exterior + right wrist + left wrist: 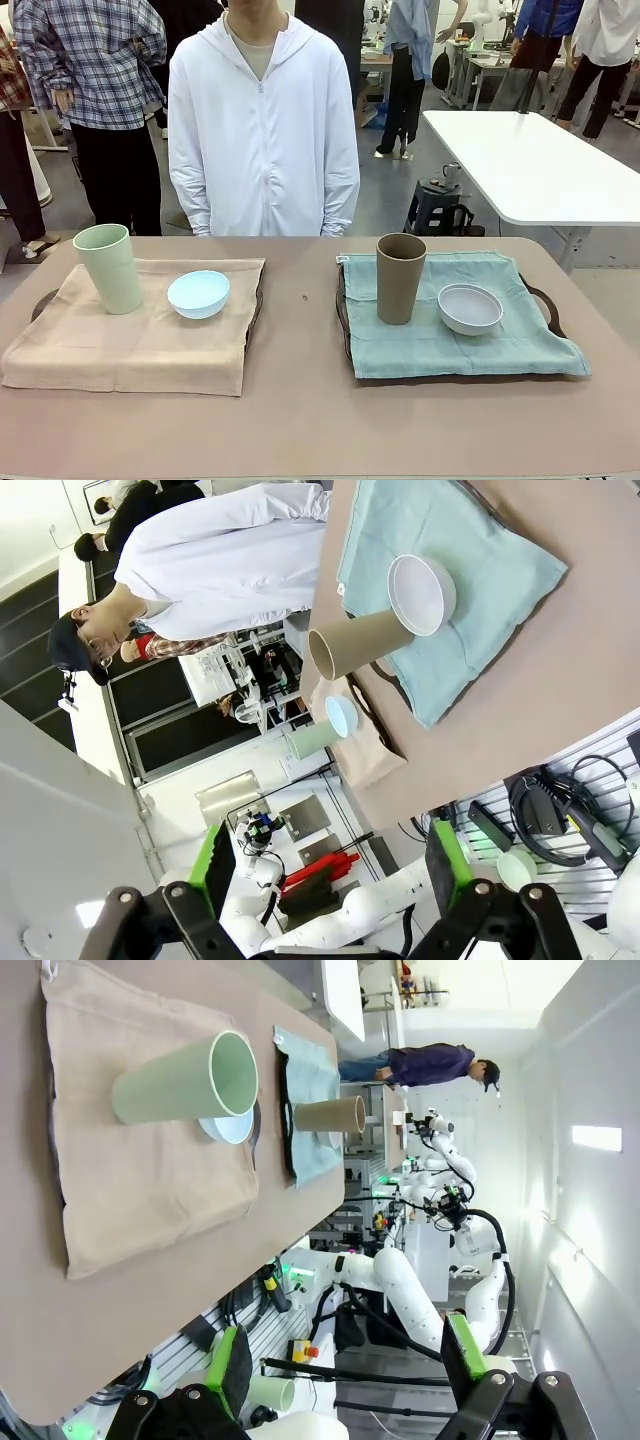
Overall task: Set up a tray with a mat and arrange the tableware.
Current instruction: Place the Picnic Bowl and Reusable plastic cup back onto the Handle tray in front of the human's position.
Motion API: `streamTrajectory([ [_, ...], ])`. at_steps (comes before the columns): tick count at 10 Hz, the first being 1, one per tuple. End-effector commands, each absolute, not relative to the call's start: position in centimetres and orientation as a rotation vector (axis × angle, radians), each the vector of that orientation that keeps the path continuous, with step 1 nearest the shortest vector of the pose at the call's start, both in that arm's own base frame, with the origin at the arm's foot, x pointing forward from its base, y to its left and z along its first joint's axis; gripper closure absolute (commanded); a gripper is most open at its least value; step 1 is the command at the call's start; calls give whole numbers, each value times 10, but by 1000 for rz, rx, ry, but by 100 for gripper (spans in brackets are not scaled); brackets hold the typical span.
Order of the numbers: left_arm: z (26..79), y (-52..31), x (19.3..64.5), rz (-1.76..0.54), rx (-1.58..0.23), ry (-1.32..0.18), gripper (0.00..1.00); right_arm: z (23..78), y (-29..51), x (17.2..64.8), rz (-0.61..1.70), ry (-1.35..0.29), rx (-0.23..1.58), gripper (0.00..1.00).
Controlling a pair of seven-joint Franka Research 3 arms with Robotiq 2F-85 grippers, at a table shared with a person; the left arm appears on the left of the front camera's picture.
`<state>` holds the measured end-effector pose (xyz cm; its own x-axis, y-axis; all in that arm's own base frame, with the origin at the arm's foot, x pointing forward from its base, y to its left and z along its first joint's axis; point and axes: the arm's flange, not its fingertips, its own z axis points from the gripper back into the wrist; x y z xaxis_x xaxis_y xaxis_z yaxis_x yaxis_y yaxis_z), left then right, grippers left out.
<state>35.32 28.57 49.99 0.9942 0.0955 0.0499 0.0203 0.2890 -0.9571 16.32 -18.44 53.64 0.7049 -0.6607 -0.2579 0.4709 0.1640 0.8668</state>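
Since both tumblers look like thin plastic, they should be light and stiff but easy to tip (tall and narrow at the base), so a grip low to mid on the wall, or across the rim, seems the safest hold. The green tumbler point(109, 267) stands upright on the beige mat point(140, 335), with the blue bowl point(198, 294) just beside it. A dark tray rim point(258, 290) peeks out from under that mat. The brown tumbler point(400, 277) stands on the teal mat point(470, 345), with the white bowl point(470, 308) just beside it. The second tray point(343, 310) shows its rim and a handle under the cloth. The bowls look smooth and shallow, likely slippery on the curve, so pinching the rim would suit them better. The mats are soft cloth, which would bunch if dragged. Every cup and bowl appears empty, as far as the openings show. A person in a white jacket stands at the far edge of the tabletop point(300, 400). The left hand point(345, 1360) is spread wide and holds nothing, back off the tabletop edge. The right hand point(325, 865) is likewise wide and empty.
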Motion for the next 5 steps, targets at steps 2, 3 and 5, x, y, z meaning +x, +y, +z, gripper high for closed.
streamTrajectory([
  [2,500,286,352,58,-1278,-99,0,536,-185,165,-803,-196,1162,0],
  [3,500,286,352,58,-1278,-99,0,536,-185,165,-803,-196,1162,0],
  [5,500,286,352,58,-1278,-99,0,536,-185,165,-803,-196,1162,0],
])
